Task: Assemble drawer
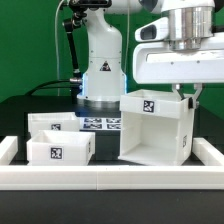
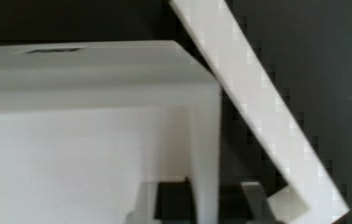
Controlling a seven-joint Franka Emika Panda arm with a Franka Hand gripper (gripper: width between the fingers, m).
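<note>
The drawer's tall white shell stands at the exterior view's right, its open side facing the camera and a square tag on its top. My gripper comes down from above and is shut on the shell's right wall. In the wrist view that thin white wall runs between my two dark fingers, with my gripper closed on it. Two small open-topped trays lie at the exterior view's left, one further back and one nearer, both tagged and apart from the shell.
Low white border rails frame the black table at the front and sides; one rail runs slantwise close beside the shell. The marker board lies flat behind the trays. The robot's base stands at the back.
</note>
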